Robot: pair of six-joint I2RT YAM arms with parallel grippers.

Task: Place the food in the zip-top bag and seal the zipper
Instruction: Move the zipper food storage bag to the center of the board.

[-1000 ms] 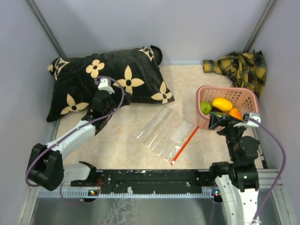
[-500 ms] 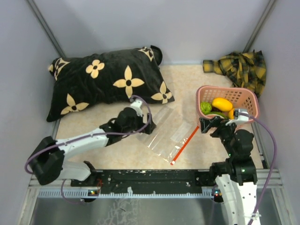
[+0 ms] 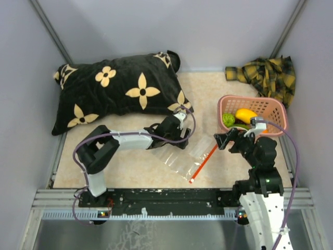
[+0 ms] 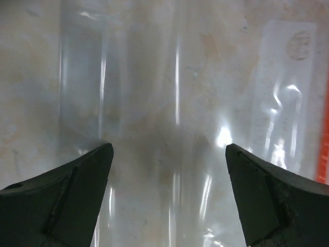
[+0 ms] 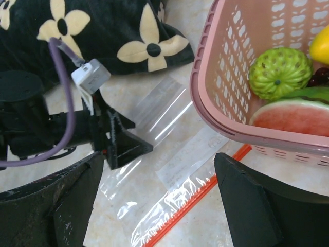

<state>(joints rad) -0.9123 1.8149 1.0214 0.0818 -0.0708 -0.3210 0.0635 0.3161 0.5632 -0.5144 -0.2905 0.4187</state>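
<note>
The clear zip-top bag (image 3: 183, 155) lies flat on the table, its red-orange zipper (image 3: 204, 162) along the right edge. My left gripper (image 3: 181, 138) is open just above the bag's far left part; in the left wrist view (image 4: 169, 154) the plastic (image 4: 175, 103) shows between the jaws and the zipper (image 4: 324, 154) at the right edge. My right gripper (image 3: 222, 140) is open and empty over the zipper's far end, beside the basket. In the right wrist view (image 5: 159, 157) I see the bag (image 5: 169, 149), the zipper (image 5: 203, 203), the green ball (image 5: 280, 72), a watermelon slice (image 5: 298, 116) and the yellow piece (image 5: 321, 43).
The pink lattice basket (image 3: 270, 104) at the right holds the yellow piece (image 3: 245, 115) and green ball (image 3: 228, 120). A black flowered pillow (image 3: 114, 88) lies at the back left. A yellow plaid cloth (image 3: 265, 75) is in the back right corner. Walls close in on three sides.
My left arm has swung right, from the pillow to over the bag. My right gripper has moved left and forward from the basket towards the zipper's far end.
</note>
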